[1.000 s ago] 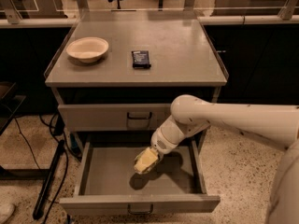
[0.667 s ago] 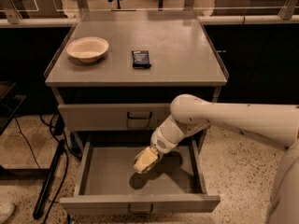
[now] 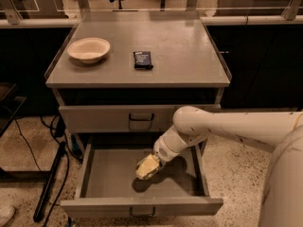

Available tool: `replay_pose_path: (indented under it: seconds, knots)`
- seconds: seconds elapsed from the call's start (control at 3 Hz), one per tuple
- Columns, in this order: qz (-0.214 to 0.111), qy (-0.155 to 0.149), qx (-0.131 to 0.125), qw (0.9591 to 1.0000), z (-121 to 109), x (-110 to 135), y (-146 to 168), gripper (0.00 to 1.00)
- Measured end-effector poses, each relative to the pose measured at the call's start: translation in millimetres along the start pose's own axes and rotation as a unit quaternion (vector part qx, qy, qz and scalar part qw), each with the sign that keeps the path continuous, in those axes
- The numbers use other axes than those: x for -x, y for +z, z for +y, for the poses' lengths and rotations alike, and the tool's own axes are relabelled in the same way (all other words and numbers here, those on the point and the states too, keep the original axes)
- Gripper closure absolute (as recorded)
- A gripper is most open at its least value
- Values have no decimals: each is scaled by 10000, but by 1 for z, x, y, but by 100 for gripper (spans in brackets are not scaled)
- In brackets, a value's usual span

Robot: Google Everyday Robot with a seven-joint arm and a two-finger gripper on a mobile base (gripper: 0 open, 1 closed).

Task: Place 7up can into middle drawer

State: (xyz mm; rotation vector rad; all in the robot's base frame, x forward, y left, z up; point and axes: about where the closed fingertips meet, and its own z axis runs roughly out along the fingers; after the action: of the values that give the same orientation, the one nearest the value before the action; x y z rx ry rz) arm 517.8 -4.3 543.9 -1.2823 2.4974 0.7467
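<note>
**Can Held Inside Open Drawer**

The middle drawer (image 3: 94,174) stood pulled out toward the near side, its small metal handle (image 3: 142,213) at the centre of the grey front panel. Inside it, right of centre, the gripper (image 3: 150,163) hung just above the drawer floor, clamped on the can (image 3: 144,170). The pale can was tilted, its lower end pointing near and left, and it cast a dark shadow on the floor beneath it. No gap showed between gripper and can. The white arm (image 3: 227,126) reached in from the right, bent at a rounded joint beside the drawer's right wall and sloped down to the left into the drawer.

Above and behind, the upper drawer (image 3: 94,118) sat shut, its handle in line with the one below. On the cabinet top (image 3: 184,51) a flat black packet (image 3: 143,59) lay near the middle, with a pale bowl (image 3: 88,49) well to its left by the edge.

On the speckled floor (image 3: 232,169) to the left of the cabinet, a black pole (image 3: 49,183) and dark cables lay. At the far edge, a railing ran behind the cabinet.
</note>
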Motion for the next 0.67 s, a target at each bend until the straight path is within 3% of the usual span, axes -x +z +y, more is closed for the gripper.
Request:
replay_pose_path:
  seconds: [0.33,0.67]
  knots:
    - [67,292,-121,9995,-11,-13,13,100]
    - [49,292,-108,9995,-12,-13,14,100]
